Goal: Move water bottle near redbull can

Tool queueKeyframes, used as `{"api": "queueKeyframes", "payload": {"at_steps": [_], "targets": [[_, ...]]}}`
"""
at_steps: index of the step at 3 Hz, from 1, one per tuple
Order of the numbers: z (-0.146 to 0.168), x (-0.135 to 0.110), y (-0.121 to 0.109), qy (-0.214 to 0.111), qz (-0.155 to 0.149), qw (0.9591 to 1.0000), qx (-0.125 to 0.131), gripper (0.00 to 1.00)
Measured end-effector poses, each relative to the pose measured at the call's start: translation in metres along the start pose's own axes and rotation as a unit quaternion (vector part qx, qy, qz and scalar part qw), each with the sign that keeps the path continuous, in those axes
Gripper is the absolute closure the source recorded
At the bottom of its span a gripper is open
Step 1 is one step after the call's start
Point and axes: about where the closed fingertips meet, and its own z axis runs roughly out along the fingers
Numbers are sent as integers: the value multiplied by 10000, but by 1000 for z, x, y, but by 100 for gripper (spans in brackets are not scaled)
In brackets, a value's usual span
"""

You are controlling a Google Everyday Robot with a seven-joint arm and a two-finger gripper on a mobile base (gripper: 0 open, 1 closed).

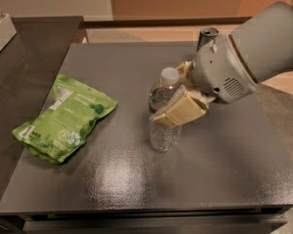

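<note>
Dark grey desk fills our view, with tan floor beyond it. Our gripper sits near the desk's middle, its cream fingers clamped on the standing water bottle, one in front and one behind. Just behind the gripper, partly hidden by our grey arm, stands the redbull can. Well to the gripper's left, a green snack bag lies flat.

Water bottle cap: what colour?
White cap, camera view; the gripper clamps the water bottle at its middle.
</note>
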Motion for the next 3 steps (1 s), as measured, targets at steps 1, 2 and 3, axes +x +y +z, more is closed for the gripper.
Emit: {"api": "queueKeyframes", "payload": {"at_steps": [1, 2, 3], "targets": [[-25, 0, -42, 49, 353, 9974, 625, 100], [-44, 8, -86, 156, 728, 9909, 1118, 100], [-56, 24, -127, 246, 1109, 9828, 1459, 100]]}}
